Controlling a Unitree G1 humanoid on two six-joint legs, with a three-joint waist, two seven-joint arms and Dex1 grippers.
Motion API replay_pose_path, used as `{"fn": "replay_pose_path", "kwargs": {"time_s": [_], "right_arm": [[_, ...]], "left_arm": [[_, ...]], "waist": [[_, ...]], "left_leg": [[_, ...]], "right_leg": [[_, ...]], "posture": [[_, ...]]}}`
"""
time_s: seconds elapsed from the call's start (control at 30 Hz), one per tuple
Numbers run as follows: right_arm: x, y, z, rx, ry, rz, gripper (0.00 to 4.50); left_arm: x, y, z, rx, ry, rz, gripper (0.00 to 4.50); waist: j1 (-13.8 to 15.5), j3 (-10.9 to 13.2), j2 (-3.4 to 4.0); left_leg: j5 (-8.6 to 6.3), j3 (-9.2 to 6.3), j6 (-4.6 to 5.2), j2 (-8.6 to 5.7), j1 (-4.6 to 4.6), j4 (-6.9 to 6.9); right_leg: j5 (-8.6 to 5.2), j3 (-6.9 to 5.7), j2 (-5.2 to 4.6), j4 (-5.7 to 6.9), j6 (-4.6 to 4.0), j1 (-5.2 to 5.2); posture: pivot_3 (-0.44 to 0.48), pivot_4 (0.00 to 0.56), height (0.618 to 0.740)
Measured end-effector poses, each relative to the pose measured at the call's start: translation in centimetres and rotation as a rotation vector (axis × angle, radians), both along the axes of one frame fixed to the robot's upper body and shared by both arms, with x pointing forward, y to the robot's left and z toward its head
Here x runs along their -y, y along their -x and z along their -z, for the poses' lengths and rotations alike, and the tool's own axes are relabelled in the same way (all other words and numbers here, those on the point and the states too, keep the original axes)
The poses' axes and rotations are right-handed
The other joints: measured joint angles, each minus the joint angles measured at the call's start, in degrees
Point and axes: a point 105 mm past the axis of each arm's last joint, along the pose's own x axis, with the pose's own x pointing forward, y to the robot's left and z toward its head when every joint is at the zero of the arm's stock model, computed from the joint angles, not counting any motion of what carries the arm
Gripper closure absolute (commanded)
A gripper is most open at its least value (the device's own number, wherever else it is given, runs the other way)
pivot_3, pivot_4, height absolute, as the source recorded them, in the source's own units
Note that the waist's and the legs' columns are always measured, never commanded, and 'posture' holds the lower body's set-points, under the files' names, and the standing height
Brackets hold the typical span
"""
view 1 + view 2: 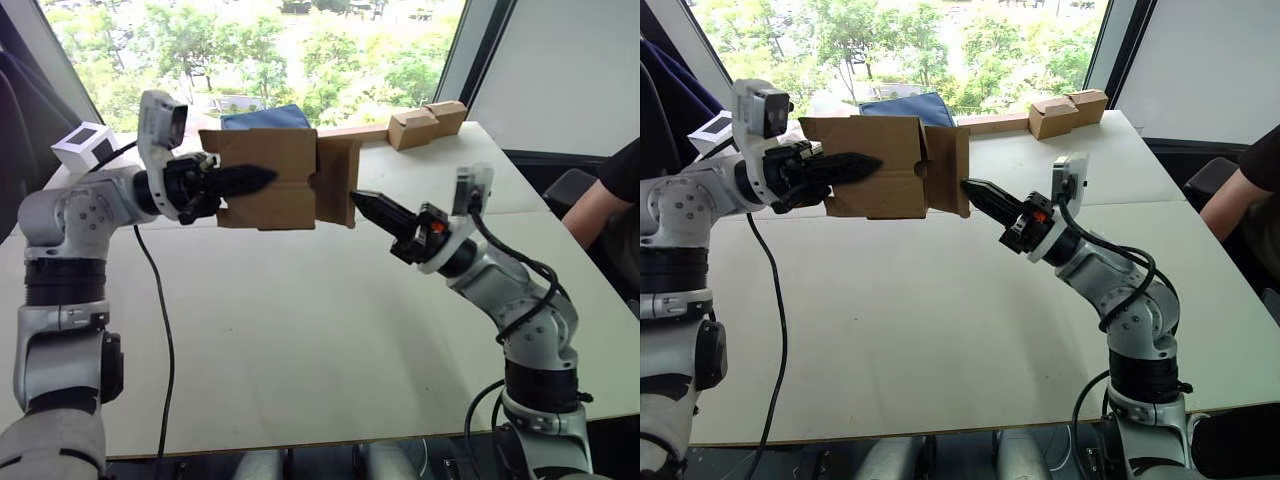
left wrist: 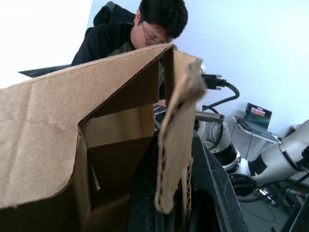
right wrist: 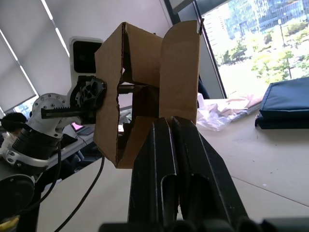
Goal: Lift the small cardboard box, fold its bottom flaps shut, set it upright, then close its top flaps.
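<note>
Two end effectors aloft, left end effector (image 1: 262, 179) clamped on small cardboard box (image 1: 265, 180), right end effector (image 1: 362, 200) closed, empty

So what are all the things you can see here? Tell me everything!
small cardboard box: one, brown, held up in the air above the table, flaps open.
table: one, pale cream, under everything.
tan boxes: one joined block, far side of the table.
blue folded thing: one, dark blue, behind the held box.
white box: one, white with a black window, far left corner.
person: one, black top, sitting at the table's right edge.
left hand: one, black fingers, shut on the box's wall.
right hand: one, black fingers shut, its tip at the box's open flaps.
</note>
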Motion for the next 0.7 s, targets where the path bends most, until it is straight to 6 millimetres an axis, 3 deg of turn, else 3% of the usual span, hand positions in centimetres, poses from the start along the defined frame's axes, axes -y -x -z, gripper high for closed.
{"fn": "replay_pose_path", "kwargs": {"time_s": [0.37, 0.6, 0.7], "right_arm": [[0.0, -0.3, -0.3, -0.045, -0.105, 0.001, 4.41], [3.7, -1.9, -0.4, -0.076, -0.169, 0.113, 4.41], [4.3, -3.0, -0.2, -0.073, -0.148, 0.177, 4.41]], "left_arm": [[0.0, -0.1, 0.0, -0.002, 0.0, -0.003, 4.5], [0.0, -0.1, 0.0, -0.002, 0.0, -0.004, 4.5], [0.0, -0.1, 0.0, -0.002, 0.0, -0.004, 4.5]], "waist": [[0.08, 0.0, 0.0], [0.09, 0.0, 0.0], [-0.12, 0.0, 0.0]], "left_leg": [[0.0, 0.0, 0.0, -0.01, 0.0, 0.0], [0.0, 0.01, 0.0, -0.01, 0.0, 0.0], [0.0, 0.02, 0.0, 0.0, 0.0, 0.0]], "right_leg": [[0.0, 0.0, -0.02, 0.0, 0.0, 0.0], [0.0, 0.0, -0.02, 0.0, 0.0, 0.01], [0.0, 0.01, 0.01, 0.0, 0.0, 0.0]], "posture": [[0.0, 0.15, 0.737], [0.0, 0.15, 0.737], [0.0, 0.15, 0.737]]}}
